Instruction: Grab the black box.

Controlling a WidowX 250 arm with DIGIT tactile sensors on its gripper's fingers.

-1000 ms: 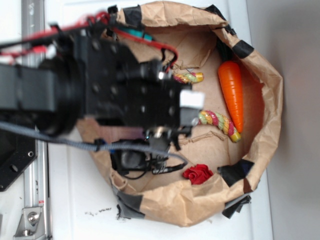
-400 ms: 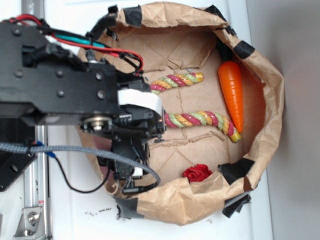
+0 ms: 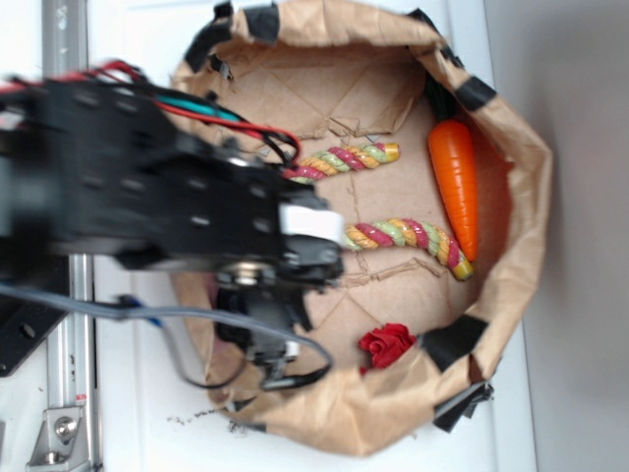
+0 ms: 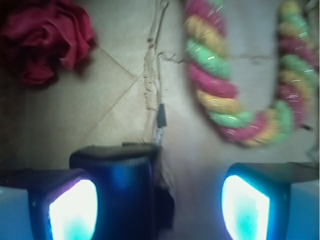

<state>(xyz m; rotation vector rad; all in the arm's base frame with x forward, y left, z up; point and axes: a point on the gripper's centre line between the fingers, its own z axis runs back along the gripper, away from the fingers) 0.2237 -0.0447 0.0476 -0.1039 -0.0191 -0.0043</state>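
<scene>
Since 0.4 s ago the arm has swung lower and further right across the exterior view, now covering the near ends of both rope strands, and the paper wall looks pulled slightly out of shape. From the wrist view the pincer [image 4: 159, 200] stands wide, its 2 glowing pale pads [image 4: 74, 209] well apart, and the small glossy black box [image 4: 122, 187] sits between them, pressed close beside the left pad with a clear gap to the right one; that offset suggests the approach is not yet centred, so closing now could shove the box sideways rather than clamp it evenly. In the exterior view the box is hidden beneath the arm's black body, at the lower left of the bowl. Beyond the pads, the twisted pink, green and yellow rope [image 4: 235, 80] curves in a U on the brown paper floor, near but apart from the box. A red artificial rose lies in the far corner, well clear. The orange plastic carrot [image 3: 457, 187] rests against the taped brown paper bowl's wall [image 3: 521, 216], which keeps everything gathered on the white desk [image 3: 580, 295].
</scene>
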